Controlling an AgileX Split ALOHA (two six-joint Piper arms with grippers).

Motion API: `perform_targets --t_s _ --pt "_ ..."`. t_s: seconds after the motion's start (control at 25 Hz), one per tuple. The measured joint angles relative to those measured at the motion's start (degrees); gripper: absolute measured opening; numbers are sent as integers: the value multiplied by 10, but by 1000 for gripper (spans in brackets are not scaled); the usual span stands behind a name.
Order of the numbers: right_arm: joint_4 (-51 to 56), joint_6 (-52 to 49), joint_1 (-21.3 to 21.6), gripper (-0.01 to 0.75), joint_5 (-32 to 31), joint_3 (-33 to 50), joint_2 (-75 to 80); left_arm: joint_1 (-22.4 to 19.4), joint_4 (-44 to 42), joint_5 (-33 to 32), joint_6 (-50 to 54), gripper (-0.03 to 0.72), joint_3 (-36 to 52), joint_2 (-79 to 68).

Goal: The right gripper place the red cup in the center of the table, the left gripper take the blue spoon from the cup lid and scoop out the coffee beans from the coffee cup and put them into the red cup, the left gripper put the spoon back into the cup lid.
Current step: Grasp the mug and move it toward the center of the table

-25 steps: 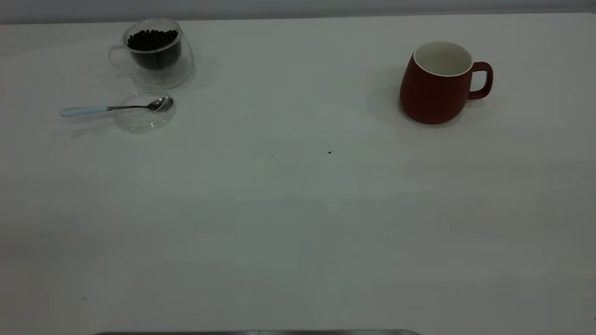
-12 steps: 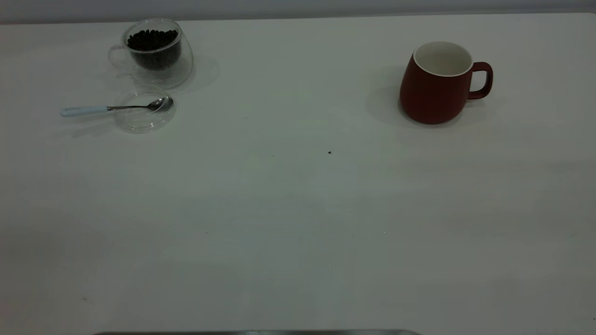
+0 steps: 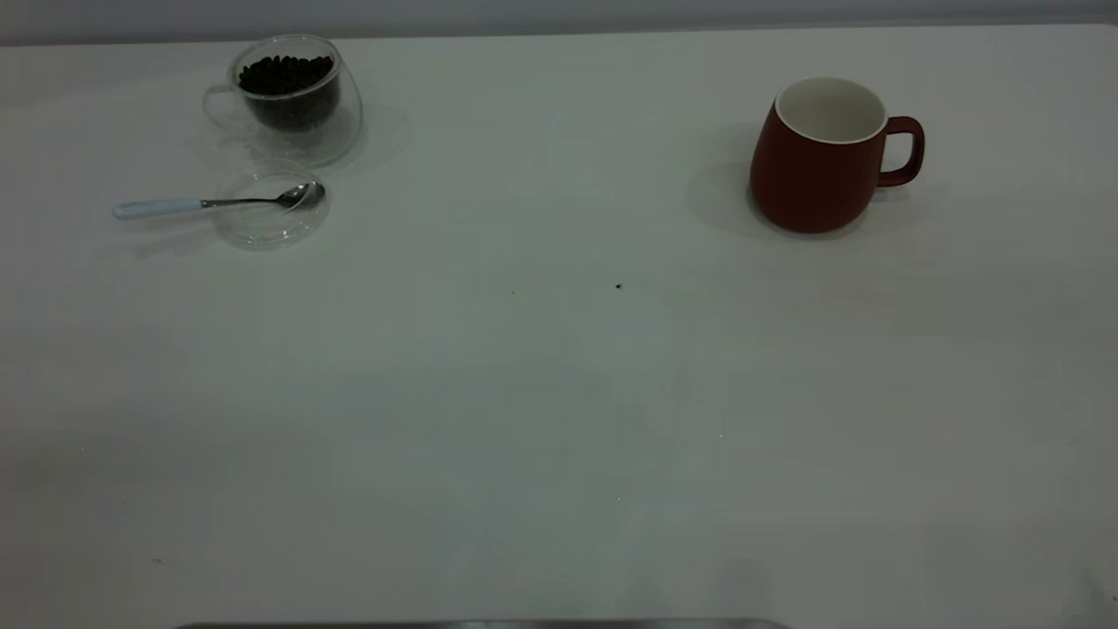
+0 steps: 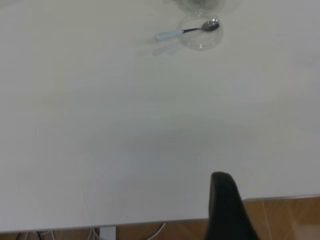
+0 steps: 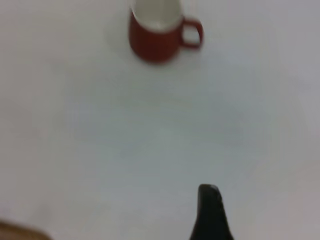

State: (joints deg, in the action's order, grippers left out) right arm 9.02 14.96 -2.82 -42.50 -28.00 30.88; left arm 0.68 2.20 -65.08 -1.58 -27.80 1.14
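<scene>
The red cup (image 3: 817, 166) stands upright at the far right of the table (image 3: 559, 393), its handle pointing right and its white inside bare. At the far left is the clear coffee cup (image 3: 293, 105), holding a heap of coffee beans (image 3: 286, 74). Just in front of it lies the cup lid (image 3: 271, 218), with the blue spoon (image 3: 201, 204) resting in it, bowl in the lid and pale handle sticking out left. No arm shows in the exterior view. The left gripper (image 4: 222, 200) hangs at the table's near edge, far from the spoon (image 4: 185, 31). The right gripper (image 5: 210, 210) is far from the red cup (image 5: 157, 40).
A tiny dark speck (image 3: 618, 286) lies near the table's middle. The near table edge (image 4: 150, 222) shows in the left wrist view, with wooden floor and cables beyond it. A grey strip (image 3: 480, 624) runs along the front edge in the exterior view.
Nothing on the table has moved. A faint shadow has deepened over the near right part of the table.
</scene>
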Motion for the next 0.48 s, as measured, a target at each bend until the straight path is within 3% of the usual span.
perform_targets --t_s 0.2,0.48 --pt "103 70 0 573 142 -2 161 0 0 0 0 501 0 0" --pt "210 140 0 573 200 -91 383 0 0 0 0 501 0 0"
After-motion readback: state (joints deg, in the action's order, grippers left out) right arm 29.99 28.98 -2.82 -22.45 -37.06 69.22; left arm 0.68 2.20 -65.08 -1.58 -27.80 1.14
